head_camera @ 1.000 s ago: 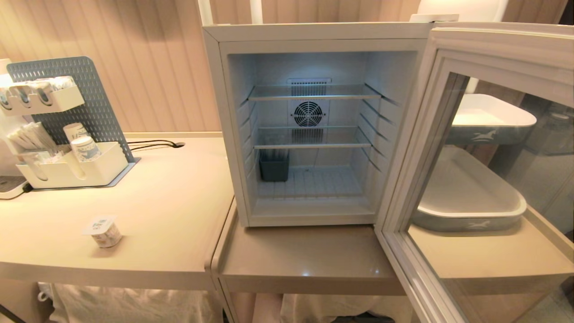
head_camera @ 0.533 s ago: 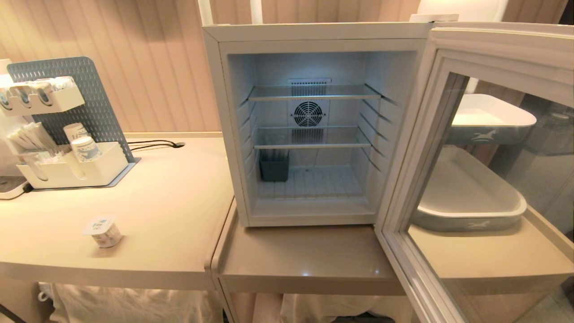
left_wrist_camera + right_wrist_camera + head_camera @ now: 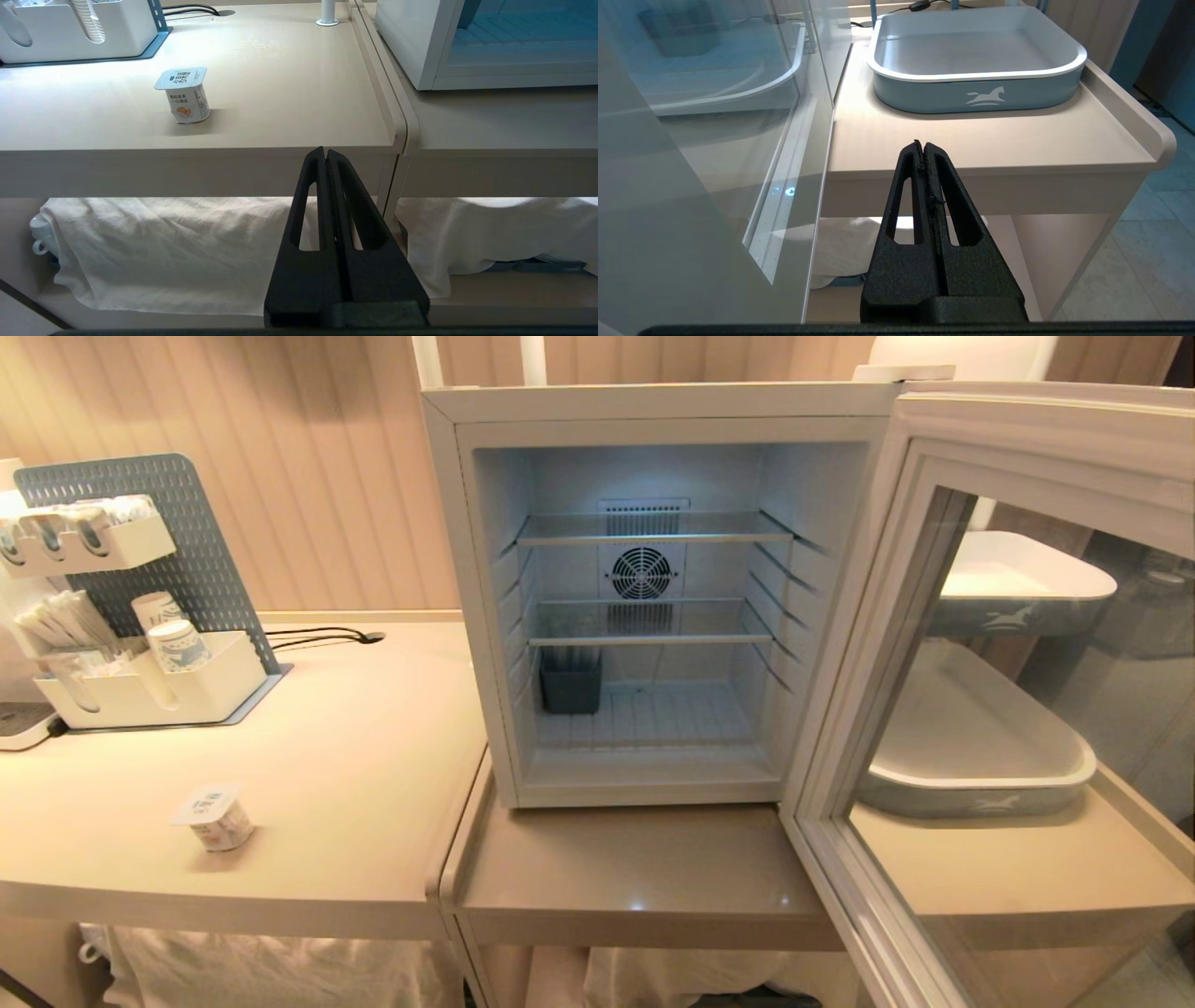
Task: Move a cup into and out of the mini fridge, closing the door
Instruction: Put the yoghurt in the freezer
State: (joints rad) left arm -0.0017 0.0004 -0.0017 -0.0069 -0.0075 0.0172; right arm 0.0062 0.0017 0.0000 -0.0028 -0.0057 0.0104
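The table (image 3: 373, 784) bears the cup (image 3: 215, 817) and mini fridge (image 3: 644, 597).

Warm, bright, sharp views; cool glow inside the mini fridge (image 3: 644, 616), reflections across its glass door (image 3: 1027, 728).

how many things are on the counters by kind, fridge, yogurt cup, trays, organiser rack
fridge: 1
yogurt cup: 1
trays: 2
organiser rack: 1
total: 5
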